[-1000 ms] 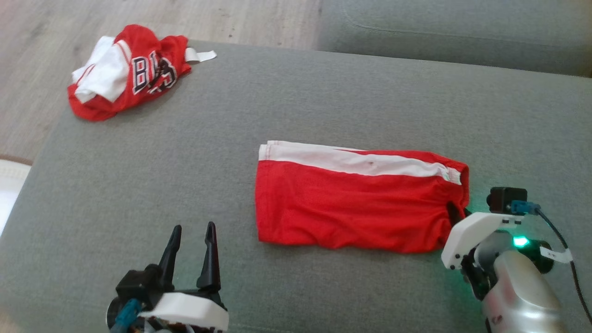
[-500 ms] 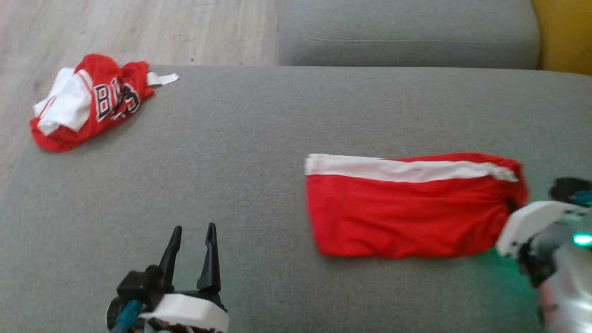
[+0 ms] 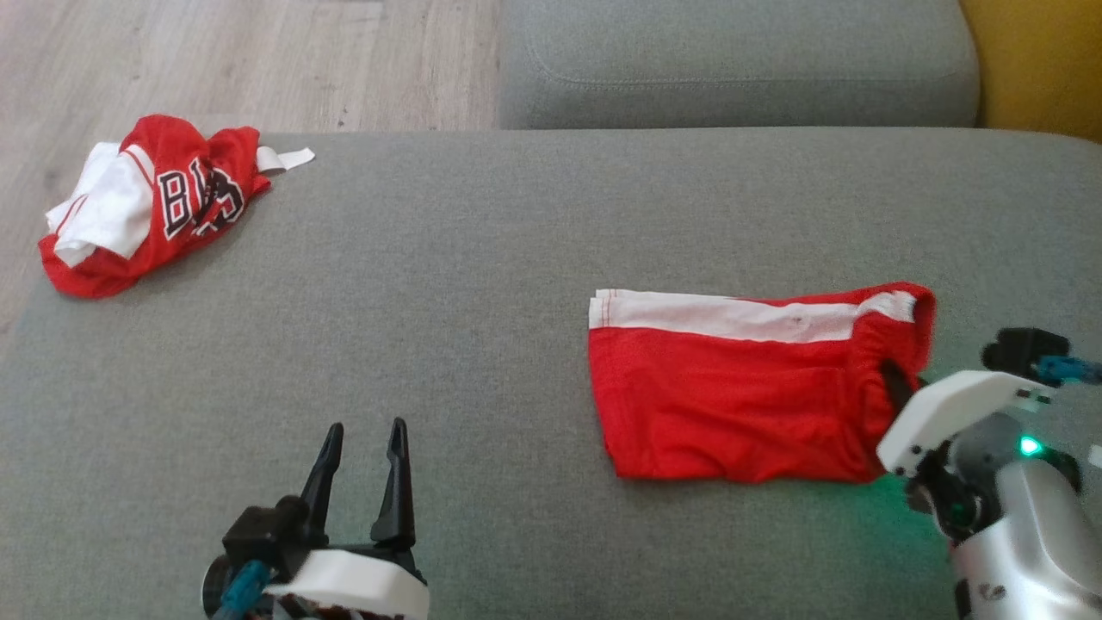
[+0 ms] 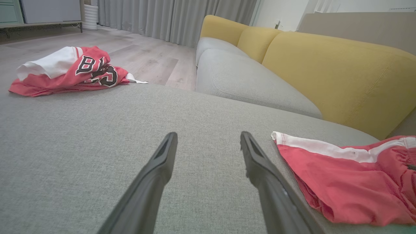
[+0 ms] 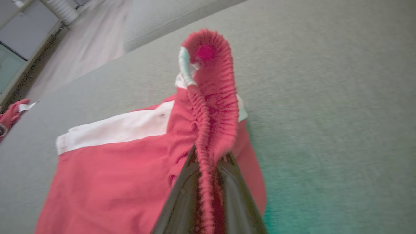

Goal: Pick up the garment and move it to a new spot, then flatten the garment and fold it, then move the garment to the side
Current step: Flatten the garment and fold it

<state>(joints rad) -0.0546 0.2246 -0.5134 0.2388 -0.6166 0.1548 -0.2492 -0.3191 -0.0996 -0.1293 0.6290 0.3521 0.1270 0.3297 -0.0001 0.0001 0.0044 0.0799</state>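
Progress is judged to be well along. The garment (image 3: pixel 740 396), red shorts with a white side stripe, is seen lying flat on the grey cushion (image 3: pixel 430 344), right of centre. It is laid out as a neat oblong, apparently doubled over on itself, so the pick-up, the flattening and at least one fold are taken as done.

The gathered waistband (image 5: pixel 211 97) at the right end is pinched between the fingers of the right pincer (image 3: pixel 895 383), which are pressed together on the cloth. In the right wrist view that end is seen raised off the cushion in a loop, while the remainder is left lying flat.

The left pincer (image 3: pixel 367 426) is held spread and empty near the left, low over bare cushion and well apart from the garment. A crumpled red and white jersey (image 3: pixel 146 207) is seen at the far left corner, by the wooden floor (image 3: pixel 258 52).

What is left is judged to be either a further fold or the shift to the side; which of these is being started cannot be told. With one end gripped alone, the fold could be pulled open if the garment is dragged.
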